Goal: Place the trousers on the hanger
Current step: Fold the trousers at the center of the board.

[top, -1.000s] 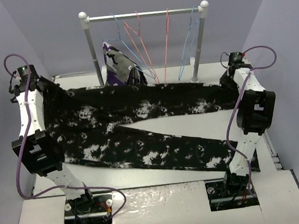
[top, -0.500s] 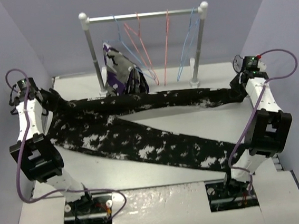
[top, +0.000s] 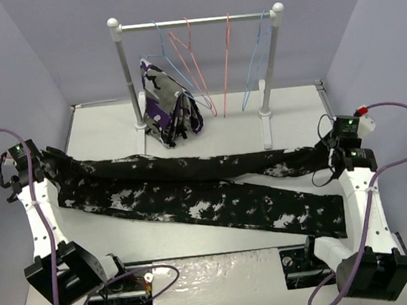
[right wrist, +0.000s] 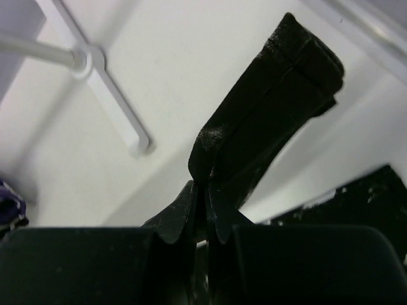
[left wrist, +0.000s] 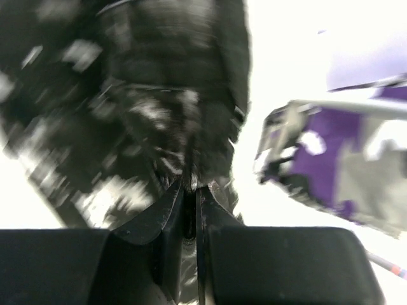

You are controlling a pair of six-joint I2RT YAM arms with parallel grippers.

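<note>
Trousers (top: 193, 189) are spread across the middle of the counter (top: 237, 131), running from mid-left to mid-right of the top view. The waist end is at the left and the legs point right. The upper leg runs almost straight to the right edge. The lower leg lies flat on a diagonal, with its cuff at lower right, near the right arm.

Left claw (top: 45, 157) is at mid-left, clamped on the waist end. The left wrist view is blurred, but the claw (left wrist: 189, 190) tips are together with black-and-white fabric pinched between them. The purple garment (left wrist: 331, 152) sits at the right of that frame.

Right claw (top: 326, 148) is at mid-right, clamped on the cuff of the upper leg. In the right wrist view the claw (right wrist: 205, 190) tips are pressed together on a folded black cuff, which sticks up and to the right above the white counter.

The rack (top: 194, 21) stands at top centre, behind the trousers. One blue hanger (top: 161, 41) hangs near the rail's left end and another blue hanger (top: 256, 57) near its right end. Neither touches the trousers. Pink hangers (top: 227, 56) hang between them. The purple garment (top: 166, 102) hangs low at the rack's left post, just above the trousers in the frame.
</note>
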